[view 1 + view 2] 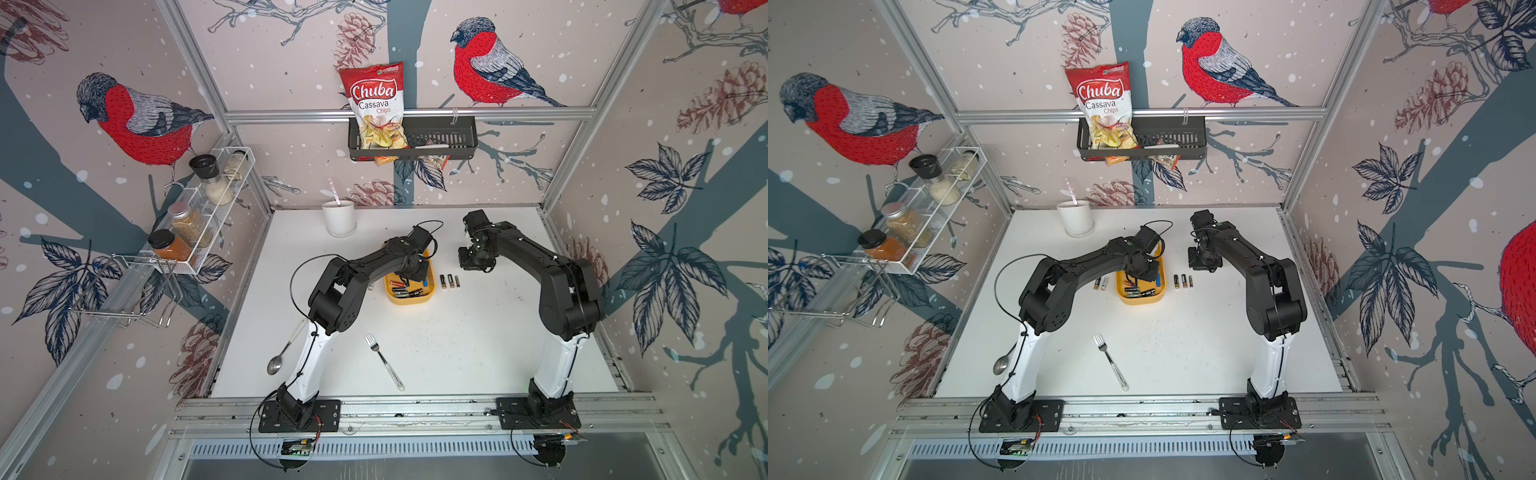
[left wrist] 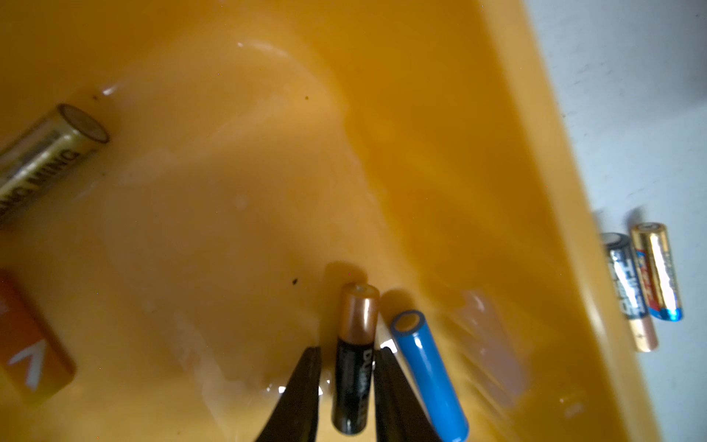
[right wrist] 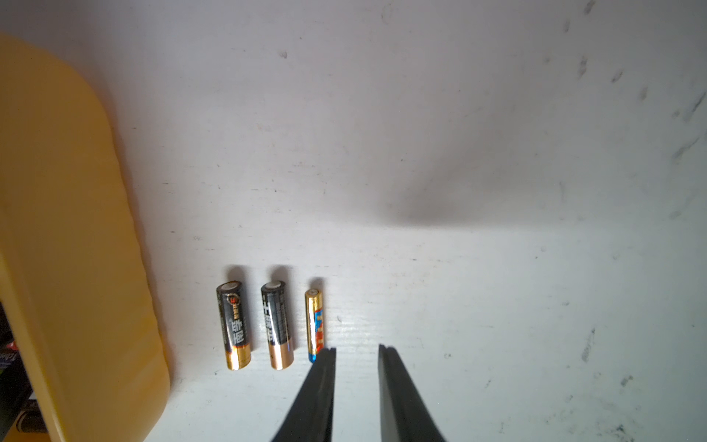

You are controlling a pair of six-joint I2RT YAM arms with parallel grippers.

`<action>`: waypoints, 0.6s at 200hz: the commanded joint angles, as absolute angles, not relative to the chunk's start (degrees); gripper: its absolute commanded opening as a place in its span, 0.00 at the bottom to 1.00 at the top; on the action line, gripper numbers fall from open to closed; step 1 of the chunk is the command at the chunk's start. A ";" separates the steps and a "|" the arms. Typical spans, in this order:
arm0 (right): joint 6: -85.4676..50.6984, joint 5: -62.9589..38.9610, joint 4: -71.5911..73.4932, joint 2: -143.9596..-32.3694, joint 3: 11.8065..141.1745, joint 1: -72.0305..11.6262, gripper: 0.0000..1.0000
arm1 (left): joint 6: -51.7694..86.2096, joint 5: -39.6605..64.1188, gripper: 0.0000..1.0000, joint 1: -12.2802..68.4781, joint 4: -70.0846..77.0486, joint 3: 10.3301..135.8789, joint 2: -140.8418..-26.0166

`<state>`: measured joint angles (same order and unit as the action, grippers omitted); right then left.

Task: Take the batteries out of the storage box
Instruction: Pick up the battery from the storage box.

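The yellow storage box (image 1: 409, 300) (image 1: 1140, 300) sits mid-table with several batteries (image 1: 405, 289) in it. My left gripper (image 1: 409, 276) (image 2: 349, 350) reaches down into the box. Its jaws stand open, close around a black and copper battery (image 2: 357, 325); one finger touches it and a thin gap shows at the other. A blue battery (image 2: 428, 375) lies right beside it. My right gripper (image 1: 473, 266) (image 3: 356, 348) hovers just right of the box, narrowly open with nothing between its fingers. Three batteries (image 1: 450, 281) (image 3: 275, 325) lie in a row next to it. Two more batteries (image 1: 1101, 283) (image 2: 646, 283) lie left of the box.
A fork (image 1: 384, 361) lies near the table's front and a spoon (image 1: 280, 353) beside the left arm. A white cup (image 1: 338, 216) stands at the back. A black basket (image 1: 457, 141) with a chips bag and a white wire rack (image 1: 199, 208) hang on the walls.
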<state>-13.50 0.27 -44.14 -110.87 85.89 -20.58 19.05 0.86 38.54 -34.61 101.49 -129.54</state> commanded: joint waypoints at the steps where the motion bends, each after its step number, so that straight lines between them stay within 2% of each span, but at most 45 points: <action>1: -13.43 0.08 -43.99 -110.48 85.96 -20.60 0.27 | 18.28 0.01 0.26 38.64 -37.03 101.86 -129.93; 56: -13.56 0.00 -44.02 -110.38 86.04 -20.74 0.27 | 18.28 -0.70 0.21 38.64 -37.95 102.05 -130.12; 120: -13.84 0.00 -44.51 -110.62 87.25 -21.45 0.27 | 19.66 2.48 0.19 37.84 -35.29 99.71 -127.10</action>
<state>-13.52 0.03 -44.16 -110.85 86.46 -21.08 19.11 0.21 38.44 -35.33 100.82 -128.88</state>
